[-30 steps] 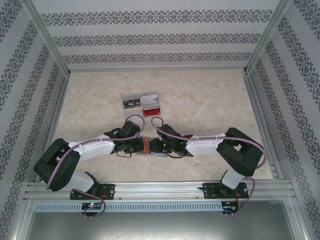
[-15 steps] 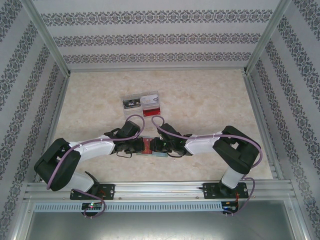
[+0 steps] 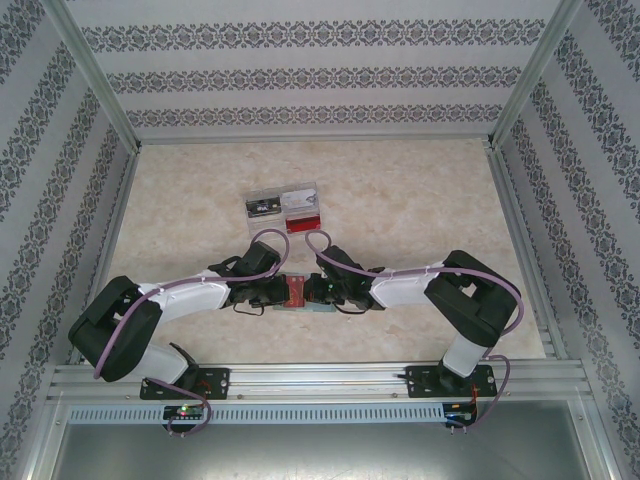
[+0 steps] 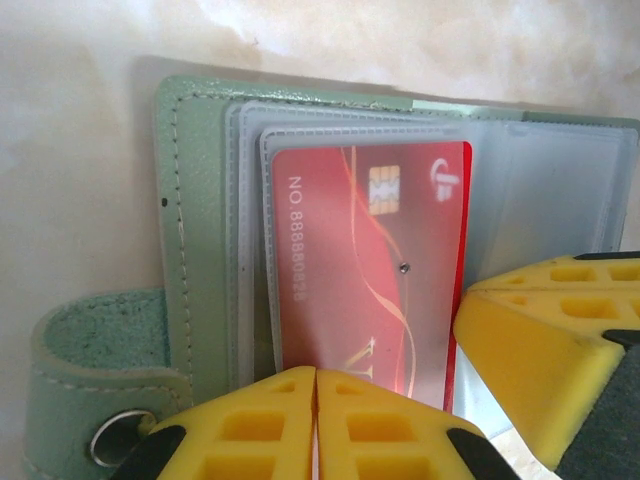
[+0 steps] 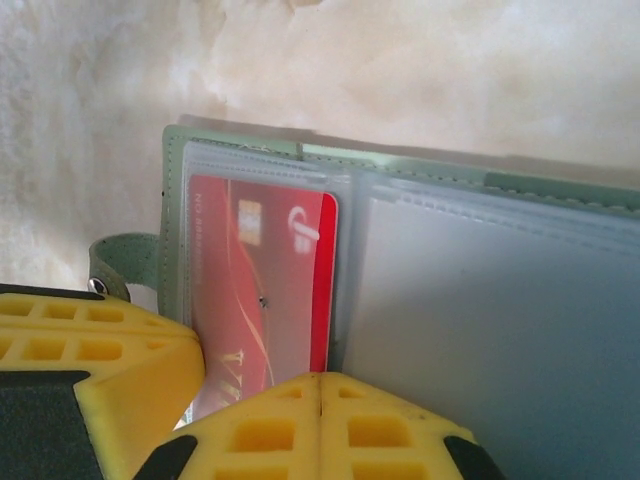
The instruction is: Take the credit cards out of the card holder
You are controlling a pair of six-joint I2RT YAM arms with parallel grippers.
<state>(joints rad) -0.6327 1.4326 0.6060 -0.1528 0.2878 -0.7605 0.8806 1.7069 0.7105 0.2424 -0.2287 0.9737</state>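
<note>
The grey-green card holder (image 4: 195, 200) lies open on the table, its clear pockets facing up. A reddish credit card (image 4: 365, 270) sits in the left pocket, and a bright red strip of it sticks out past the sleeve's right edge. My left gripper (image 4: 317, 405) is shut, its yellow fingertips resting at the card's near end. My right gripper (image 5: 320, 405) is shut too, its tips at the fold beside the card (image 5: 262, 290). From above, both grippers (image 3: 284, 292) (image 3: 312, 291) meet over the holder (image 3: 312, 308). Whether other cards are in the holder cannot be seen.
A clear plastic box (image 3: 285, 208) with cards inside stands just behind the grippers. The holder's side tab with a metal snap (image 4: 90, 370) sticks out to the left. Aluminium frame rails (image 3: 515, 250) border the marble-patterned table.
My right gripper has edged slightly right, away from the left gripper over the holder. The left arm has stayed put.
</note>
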